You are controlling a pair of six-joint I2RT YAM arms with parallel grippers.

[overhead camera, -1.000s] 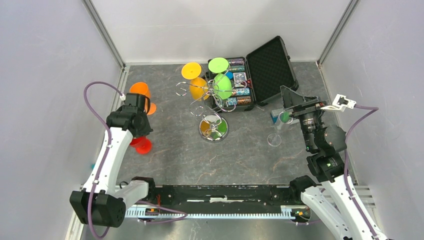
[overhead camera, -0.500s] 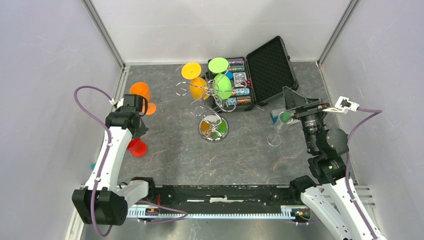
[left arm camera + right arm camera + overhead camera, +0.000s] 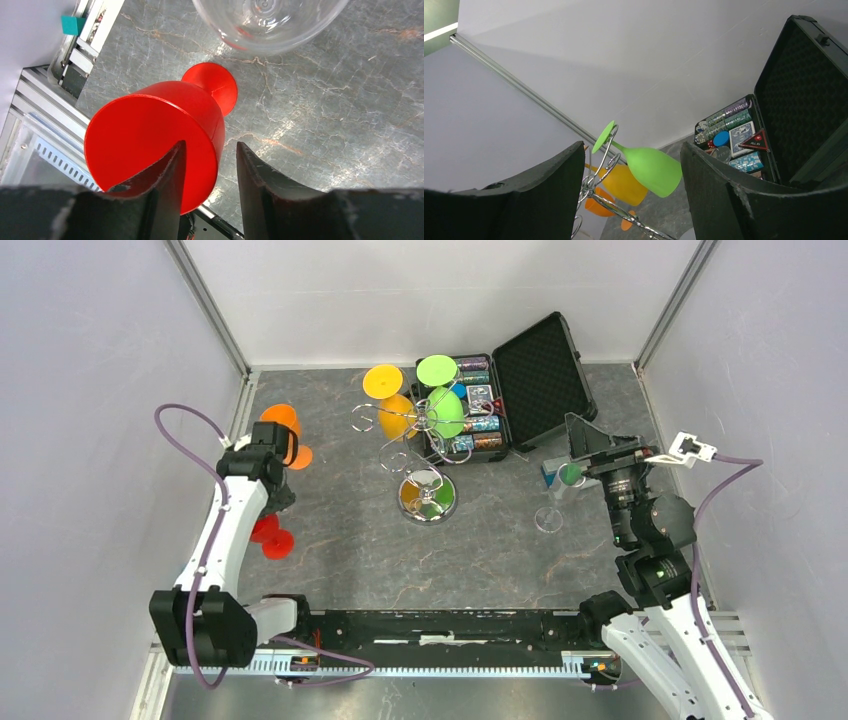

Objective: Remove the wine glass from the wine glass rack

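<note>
The chrome wine glass rack (image 3: pixel 427 445) stands mid-table on its mirrored disc base. A green wine glass (image 3: pixel 446 410) and a yellow one (image 3: pixel 396 412) hang from its wire arms. A red wine glass (image 3: pixel 270 536) stands on the table at the left. My left gripper (image 3: pixel 272 506) hovers just above it, open. In the left wrist view the red wine glass (image 3: pixel 155 140) lies under the left finger (image 3: pixel 167 185), ungripped. My right gripper (image 3: pixel 574 452) is open wide right of the rack, and the green wine glass (image 3: pixel 651 167) shows between its fingers at a distance.
An open black case (image 3: pixel 510 390) of chips and cards sits behind the rack. An orange glass (image 3: pixel 282 426) stands at the far left, a clear-footed glass (image 3: pixel 549 518) under my right gripper. A clear bowl (image 3: pixel 270 20) shows beside the red glass. Side walls are close.
My left gripper has gone from shut to open, letting go of the red glass, which has shifted slightly toward the near left. The right arm has hardly moved.
</note>
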